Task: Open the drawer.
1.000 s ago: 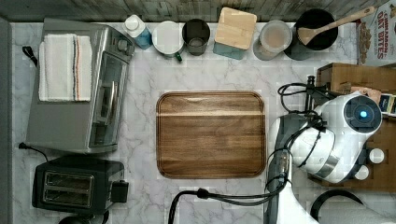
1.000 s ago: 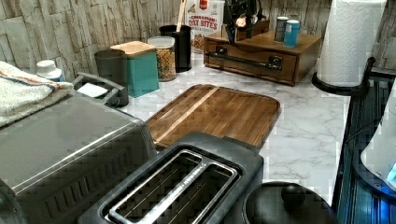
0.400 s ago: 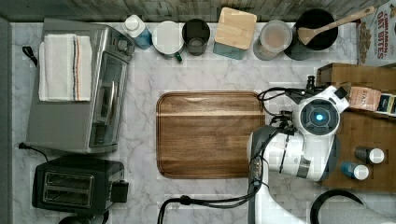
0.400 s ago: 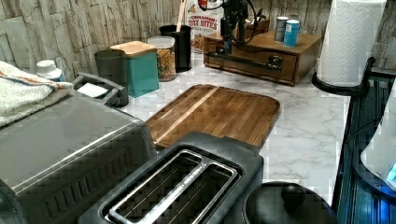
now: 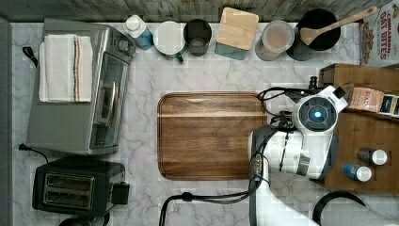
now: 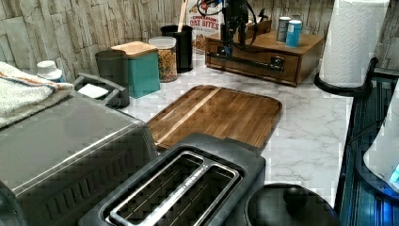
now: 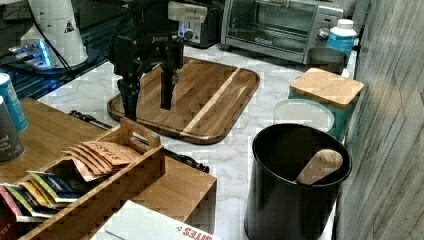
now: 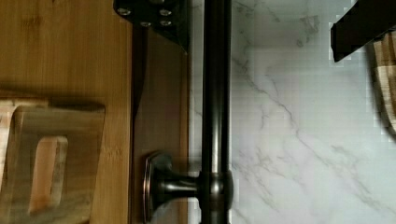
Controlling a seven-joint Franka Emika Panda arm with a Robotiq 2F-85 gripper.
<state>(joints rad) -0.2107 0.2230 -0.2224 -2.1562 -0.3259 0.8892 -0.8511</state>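
- While the drawer (image 6: 256,60) sat closed in the organizer (image 5: 371,136) at the top view's right, the step looked like lining up on it.
- The counter (image 6: 306,127) before it lay bare, giving room to pull.
- The gripper (image 7: 147,102), fingers apart, was coming down over the handle (image 8: 214,112); next: close, then pull.

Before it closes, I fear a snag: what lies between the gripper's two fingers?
In the wrist view, the drawer's black bar handle and bare marble counter; gripper open.
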